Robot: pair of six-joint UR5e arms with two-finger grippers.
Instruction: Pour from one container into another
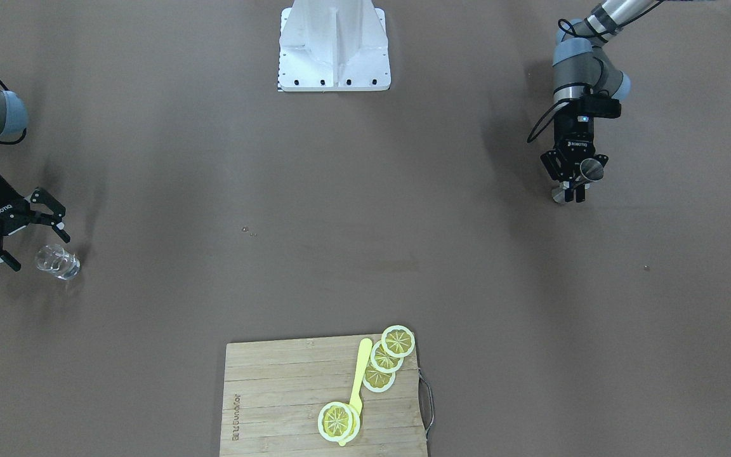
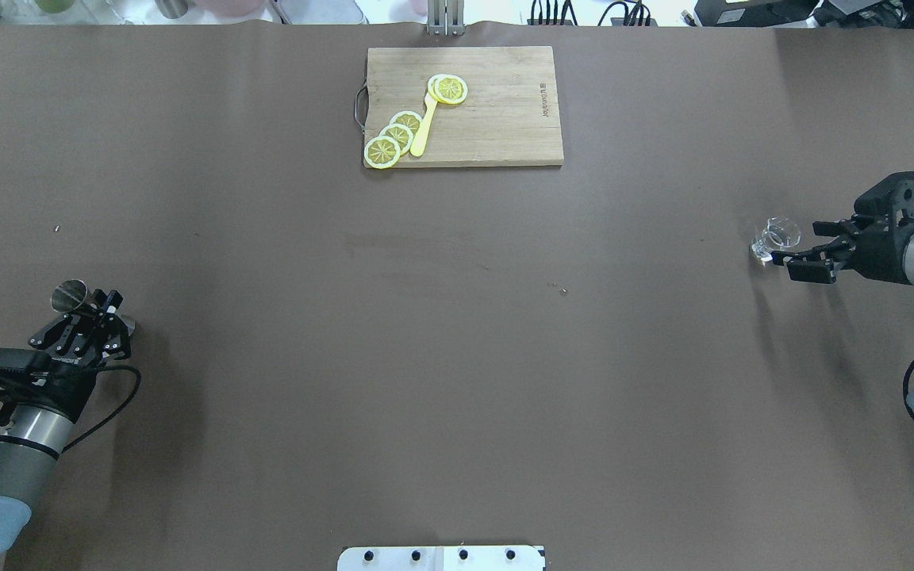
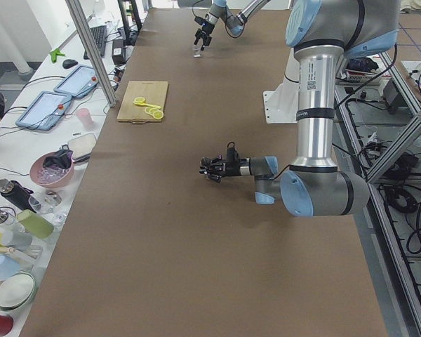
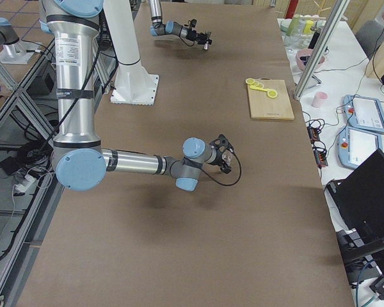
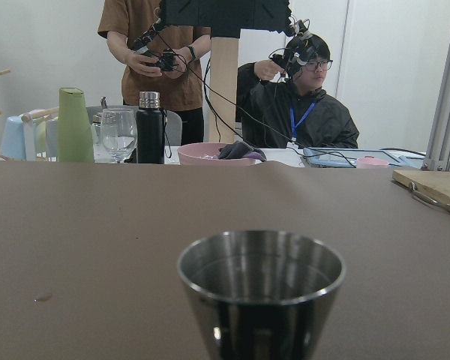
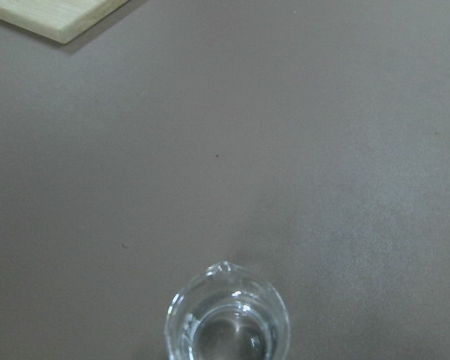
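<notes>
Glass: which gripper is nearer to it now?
Right. The right gripper, open, sits just short of the glass; the left gripper is far away on the opposite side, closed on the steel cup.

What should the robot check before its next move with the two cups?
1. Metal cup between the left gripper's fingers: ok.
2. That grip is tight: cannot tell.
3. Glass standing upright: ok.
4. Right gripper open: ok.
5. Glass held by the right gripper: not ok, it sits just at the fingertips.
6. Cutting board away from both cups: ok.
</notes>
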